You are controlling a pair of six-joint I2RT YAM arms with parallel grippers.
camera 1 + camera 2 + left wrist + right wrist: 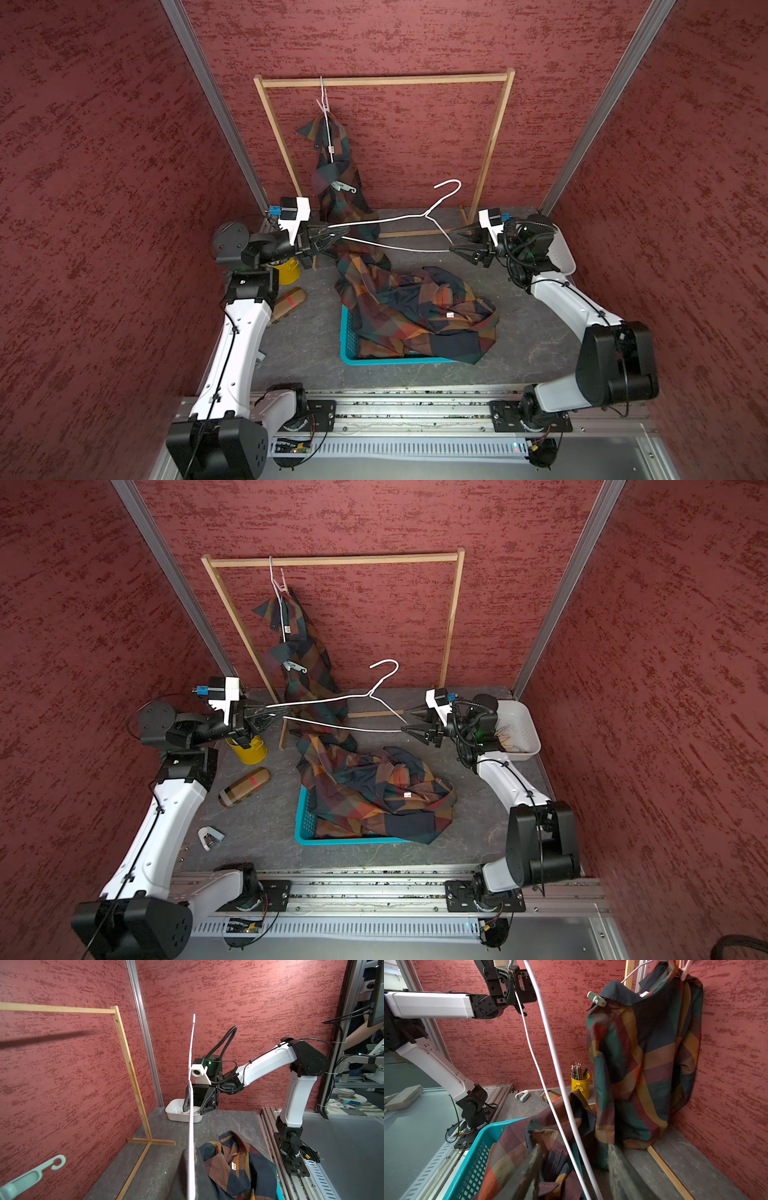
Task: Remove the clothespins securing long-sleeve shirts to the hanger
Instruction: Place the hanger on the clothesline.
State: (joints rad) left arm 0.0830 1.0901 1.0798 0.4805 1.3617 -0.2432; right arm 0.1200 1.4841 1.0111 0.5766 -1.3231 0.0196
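One plaid long-sleeve shirt [336, 166] hangs from a white hanger on the wooden rack. A mint clothespin [343, 187] [596, 999] is clipped at its shoulder and a pink clothespin [326, 106] sits near the hanger's hook. The other shirt [415, 311] lies heaped over the teal basket. A bare white hanger [424, 216] is held in the air between the arms. My left gripper [332, 241] [191, 1153] is shut on its left end. My right gripper [452, 241] [574, 1147] stands open around its right end, with the wires passing between the jaws.
The teal basket [349, 345] sits mid-table. A white tray [519, 729] stands behind my right arm. A yellow can of pencils [249, 750], a brown case [245, 787] and a small pale object [210, 837] lie by my left arm. The wooden rack [382, 80] stands against the back wall.
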